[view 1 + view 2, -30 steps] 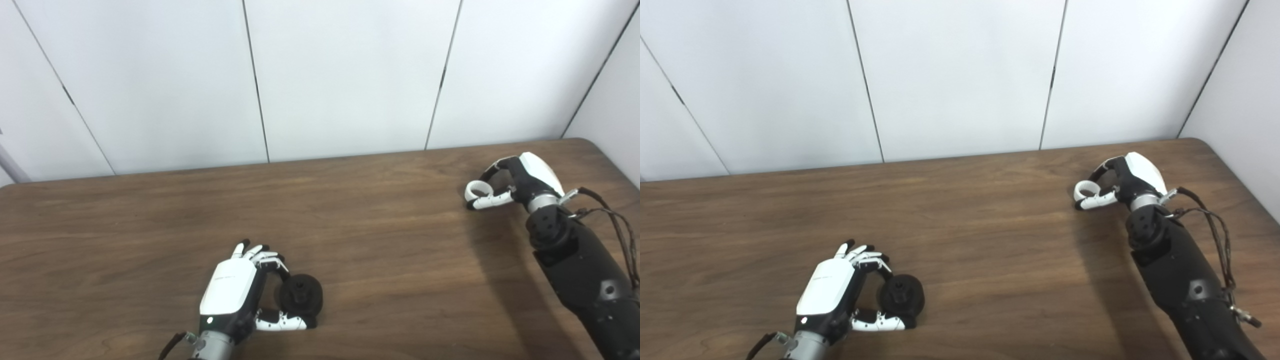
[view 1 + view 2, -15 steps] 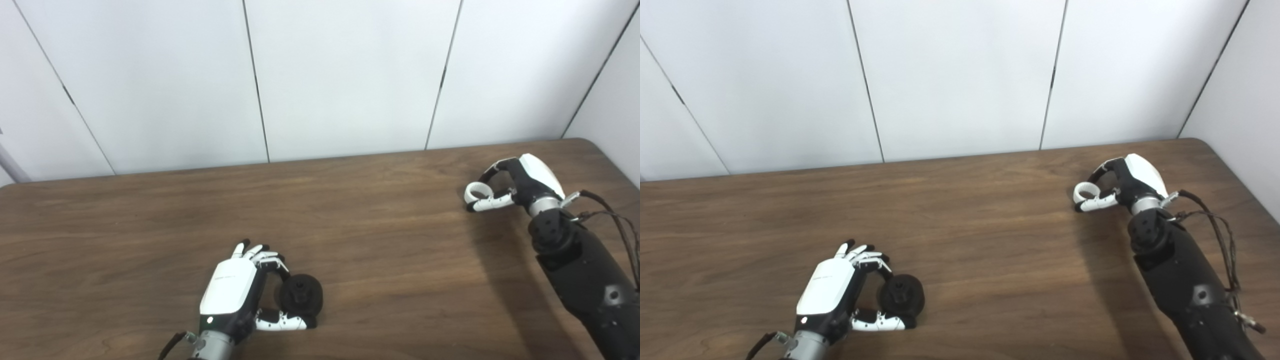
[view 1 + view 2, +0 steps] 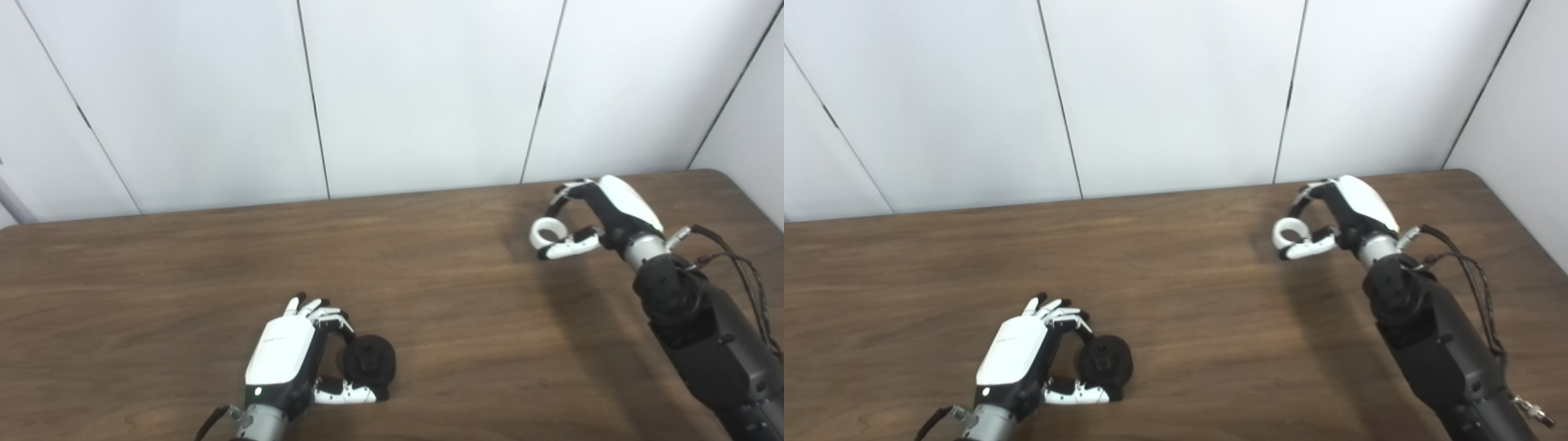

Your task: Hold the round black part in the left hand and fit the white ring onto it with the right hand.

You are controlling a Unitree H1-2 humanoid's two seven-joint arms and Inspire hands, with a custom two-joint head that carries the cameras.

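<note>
The round black part (image 3: 369,362) sits low on the wooden table (image 3: 184,275) near the front edge, with a small hub facing up. My left hand (image 3: 288,358) curls around it, its fingers on the far side and its thumb under the near side. At the right, raised above the table, my right hand (image 3: 597,214) pinches the white ring (image 3: 547,231) between thumb and fingers. The ring is well to the right of and beyond the black part.
White wall panels (image 3: 422,92) stand just behind the table's far edge. The table's right corner (image 3: 723,177) lies close to the right arm, whose loose cables (image 3: 741,275) hang beside the forearm.
My right hand has lifted and swung left with the white ring in its pinch. The left hand and the black part have stayed where they were.
</note>
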